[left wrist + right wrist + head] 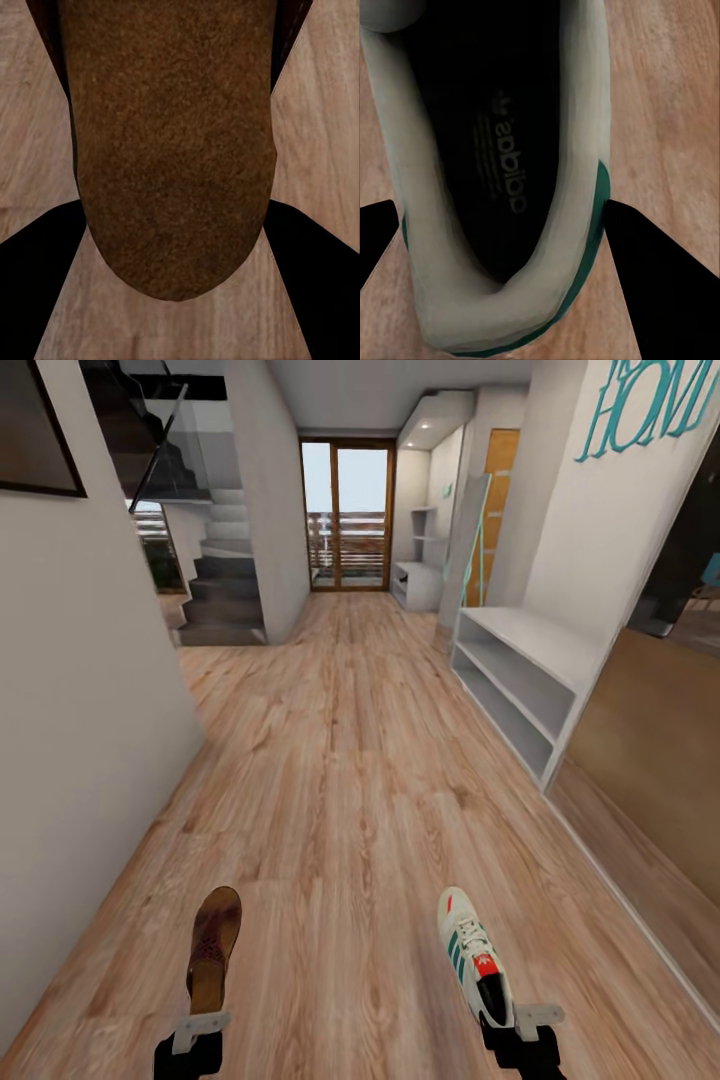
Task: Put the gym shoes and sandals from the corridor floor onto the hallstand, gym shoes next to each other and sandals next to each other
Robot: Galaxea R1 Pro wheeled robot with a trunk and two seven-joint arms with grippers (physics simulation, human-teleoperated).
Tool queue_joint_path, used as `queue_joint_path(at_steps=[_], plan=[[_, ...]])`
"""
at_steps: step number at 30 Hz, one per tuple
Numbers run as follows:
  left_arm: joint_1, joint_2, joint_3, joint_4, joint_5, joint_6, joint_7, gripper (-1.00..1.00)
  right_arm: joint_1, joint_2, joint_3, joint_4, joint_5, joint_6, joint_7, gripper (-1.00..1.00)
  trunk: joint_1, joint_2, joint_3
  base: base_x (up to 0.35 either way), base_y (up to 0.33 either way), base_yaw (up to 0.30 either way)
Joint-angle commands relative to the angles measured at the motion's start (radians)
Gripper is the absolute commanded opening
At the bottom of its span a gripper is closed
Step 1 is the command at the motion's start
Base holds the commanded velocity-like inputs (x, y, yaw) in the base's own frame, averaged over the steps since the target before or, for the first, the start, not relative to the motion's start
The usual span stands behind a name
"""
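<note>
At the near edge of the head view, a sandal is being held by the left gripper at about 7 o'clock, and a gym shoe is being held by the right gripper at about 5 o'clock. Both are being carried above the corridor floor, well apart from each other. The sandal's long axis is being kept toward 12 o'clock, heel at the gripper, toe forward. The gym shoe is being pointed toward roughly 11 o'clock, its heel gripped and its toe ahead.

In the left wrist view, the sandal's brown heel is seen pressed between the dark fingers, which are closed against its sides. In the right wrist view, the gym shoe's heel collar is being clamped between the fingers, with the dark insole visible inside.

The wood planks are being shown running forward toward 12 o'clock, bounded by a white wall at 9 o'clock. A broad open lane is being left down the middle. At 2 o'clock, the shoe rack is standing against the right wall, its two open slots facing the corridor. Farther off, stairs are seen at 11 o'clock and a glass door at 12 o'clock.
</note>
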Motion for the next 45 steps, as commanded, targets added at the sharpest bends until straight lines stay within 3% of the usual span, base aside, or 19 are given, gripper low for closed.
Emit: queue_joint_path(at_steps=[1, 33, 45], plan=[[-0.001, -0.001, 0.008, 0.000, -0.005, -0.003, -0.007, -1.00, -0.001, 0.000, -0.008, 0.001, 0.010, -0.004, 0.001, -1.00, 0.000, 0.000, -0.001, 0.339, 0.000, 0.001], [-0.001, -0.001, 0.036, 0.002, -0.006, -0.006, -0.008, -1.00, -0.001, 0.005, -0.008, 0.005, 0.011, -0.003, 0.001, -1.00, 0.000, 0.000, -0.001, 0.339, 0.000, 0.000], [-0.001, -0.001, 0.036, 0.005, -0.006, -0.006, -0.008, -1.00, -0.001, 0.007, -0.008, 0.061, 0.009, -0.016, 0.000, -1.00, 0.000, 0.000, -0.001, 0.339, 0.000, 0.000]])
